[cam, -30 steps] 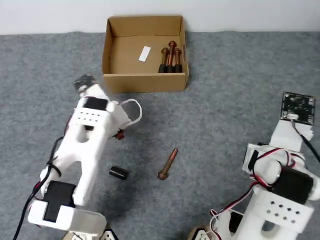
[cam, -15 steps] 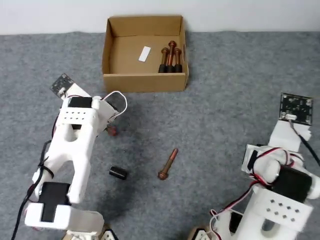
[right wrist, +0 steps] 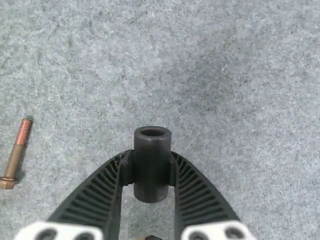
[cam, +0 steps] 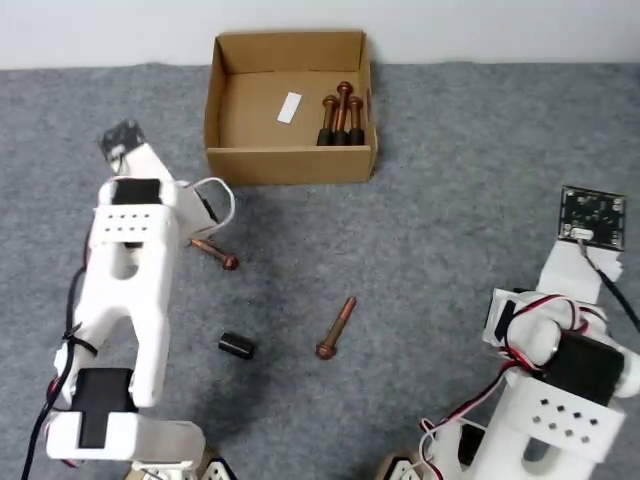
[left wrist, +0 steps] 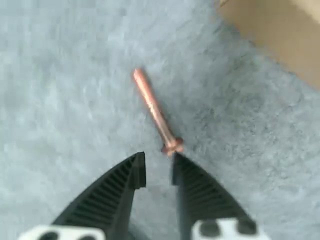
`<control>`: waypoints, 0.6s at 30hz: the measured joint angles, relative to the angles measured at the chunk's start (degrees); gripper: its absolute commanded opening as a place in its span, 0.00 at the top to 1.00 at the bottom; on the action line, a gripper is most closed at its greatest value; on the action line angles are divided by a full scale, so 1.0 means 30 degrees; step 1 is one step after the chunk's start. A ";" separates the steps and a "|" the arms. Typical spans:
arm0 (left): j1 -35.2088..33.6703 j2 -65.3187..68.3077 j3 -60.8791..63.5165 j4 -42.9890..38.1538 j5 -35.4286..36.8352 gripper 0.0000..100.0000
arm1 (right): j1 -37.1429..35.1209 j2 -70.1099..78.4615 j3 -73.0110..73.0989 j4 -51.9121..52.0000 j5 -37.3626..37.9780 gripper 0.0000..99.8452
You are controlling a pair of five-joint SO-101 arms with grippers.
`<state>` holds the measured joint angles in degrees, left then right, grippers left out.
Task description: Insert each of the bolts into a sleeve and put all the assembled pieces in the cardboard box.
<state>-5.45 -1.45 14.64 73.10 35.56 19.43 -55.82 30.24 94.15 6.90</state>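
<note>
The left gripper (left wrist: 157, 162), slightly parted and empty, hangs by the head of a bolt (left wrist: 152, 107) lying on the tabletop (cam: 450, 200); closing there could flick it away. The right gripper (right wrist: 149, 161) clamps a sleeve (right wrist: 152, 150), which may tilt during insertion.

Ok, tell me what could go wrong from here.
1. The bolt lies on the carpet with its head just off the left jaws' tips. Closing there may pinch only the head and flick it away.
2. The right jaws pinch the sleeve at their very tips, so a bolt pushed in off-centre could tilt it.
3. The other bolt and loose sleeve lie between the arms and could be knocked.
</note>
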 measured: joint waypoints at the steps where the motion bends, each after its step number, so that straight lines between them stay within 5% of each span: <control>1: -0.0264 0.0000 -0.0410 0.0000 -0.1407 0.97 | 0.0000 0.0000 0.0000 0.0000 0.0000 0.99; 10: -0.1055 0.0000 -0.1084 -0.0205 -1.8960 0.97 | 0.0000 0.0000 0.0000 0.0000 0.0000 0.99; 18: -0.1084 0.0000 0.0586 -0.2168 -2.9890 0.97 | 0.0000 0.0000 0.0000 0.0000 0.0000 0.99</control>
<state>-8.70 -1.45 16.40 66.59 -54.11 19.43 -55.82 30.24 94.15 6.90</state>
